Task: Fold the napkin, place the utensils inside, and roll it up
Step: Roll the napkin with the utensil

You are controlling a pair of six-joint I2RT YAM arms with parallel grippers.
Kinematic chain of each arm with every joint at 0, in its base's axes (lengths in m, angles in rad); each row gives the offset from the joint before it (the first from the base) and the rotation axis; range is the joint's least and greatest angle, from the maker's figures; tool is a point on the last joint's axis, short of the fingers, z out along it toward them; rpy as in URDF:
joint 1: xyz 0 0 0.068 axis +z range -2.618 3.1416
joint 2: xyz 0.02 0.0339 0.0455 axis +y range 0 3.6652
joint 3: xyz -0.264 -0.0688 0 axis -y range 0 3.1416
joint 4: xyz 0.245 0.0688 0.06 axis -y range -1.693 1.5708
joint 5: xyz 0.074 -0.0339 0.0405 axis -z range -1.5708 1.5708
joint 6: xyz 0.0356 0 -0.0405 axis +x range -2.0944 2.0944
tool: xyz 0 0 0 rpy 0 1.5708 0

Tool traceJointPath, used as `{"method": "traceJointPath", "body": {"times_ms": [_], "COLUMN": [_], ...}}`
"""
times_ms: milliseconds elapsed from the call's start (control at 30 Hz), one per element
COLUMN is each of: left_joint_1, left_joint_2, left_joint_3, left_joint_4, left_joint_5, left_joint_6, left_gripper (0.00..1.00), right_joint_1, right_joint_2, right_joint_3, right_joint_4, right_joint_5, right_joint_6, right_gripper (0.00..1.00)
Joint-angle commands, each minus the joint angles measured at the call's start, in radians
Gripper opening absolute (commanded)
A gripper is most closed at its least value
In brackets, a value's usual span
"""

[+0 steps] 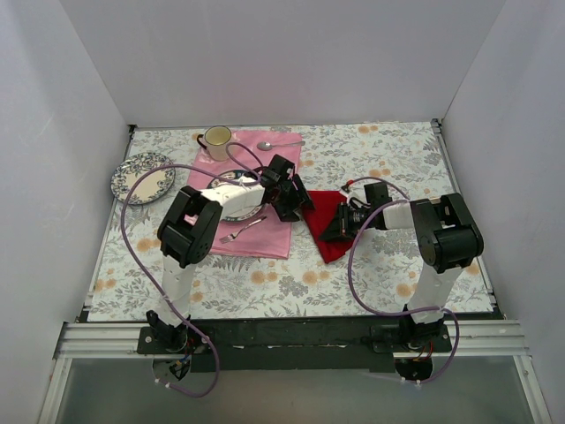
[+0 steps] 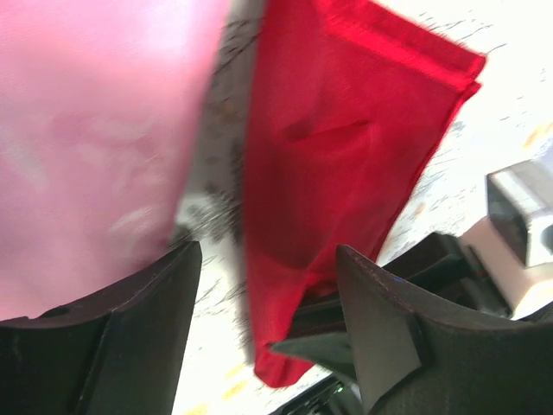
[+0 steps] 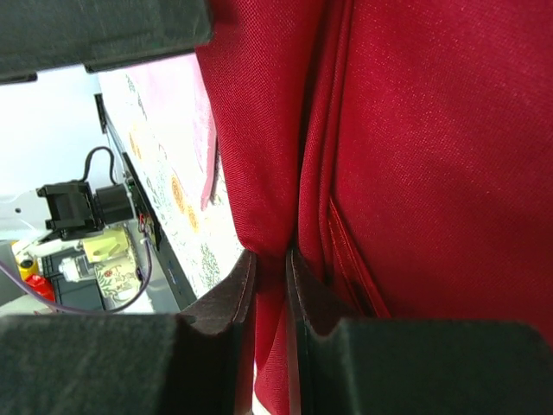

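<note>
I'm pinching the napkin [image 1: 328, 249] fold in the right gripper [image 3: 270, 275], left gripper [image 2: 266, 252] hanging wide at its 9 o'clock edge. It's lying at 3 o'clock of the pink cloth [image 1: 265, 240]. Thin and floppy, so I'm grabbing hems.

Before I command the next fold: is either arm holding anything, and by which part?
The right gripper has its jaws shut on the napkin, pinching a fold of cloth at its edge. The left gripper is open over it, holding nothing.
</note>
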Motion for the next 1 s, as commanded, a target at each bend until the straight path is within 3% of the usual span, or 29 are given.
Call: {"method": "traceJointPath", "body": {"times_ms": [0,167,367,533,633,733,833,867,967], "left_joint_1": [-0.013,-0.022,-0.022,-0.022,-0.022,-0.022,-0.022,-0.021,-0.021], "left_joint_2": [0.030,0.047,0.056,0.074,0.088,0.097,0.094,0.094,0.104], "left_joint_3": [0.073,0.065,0.027,0.031,0.053,0.060,0.059,0.060,0.090], "left_joint_4": [0.014,0.036,0.062,0.097,0.103,0.117,0.117,0.116,0.080], "left_joint_5": [-0.016,-0.069,-0.117,-0.082,-0.047,0.001,0.035,0.045,0.076], "left_joint_6": [-0.012,0.017,0.097,0.120,0.120,0.118,0.102,0.094,0.063], "left_gripper": [0.61,0.57,0.28,0.08,0.00,0.00,0.00,0.00,0.00], "right_joint_1": [-0.012,-0.012,-0.010,0.003,0.020,0.077,0.158,0.215,0.322], "right_joint_2": [0.034,0.066,0.059,0.013,-0.030,-0.102,-0.187,-0.226,-0.254], "right_joint_3": [0.042,0.131,0.240,0.340,0.352,0.355,0.335,0.313,0.289], "right_joint_4": [-0.120,-0.221,-0.416,-0.566,-0.583,-0.569,-0.514,-0.478,-0.441], "right_joint_5": [0.039,0.041,0.187,0.305,0.357,0.479,0.649,0.773,0.975], "right_joint_6": [-0.072,-0.164,-0.309,-0.431,-0.465,-0.472,-0.484,-0.492,-0.526], "right_gripper": [0.01,0.01,0.01,0.09,0.20,0.34,0.45,0.51,0.58]}}
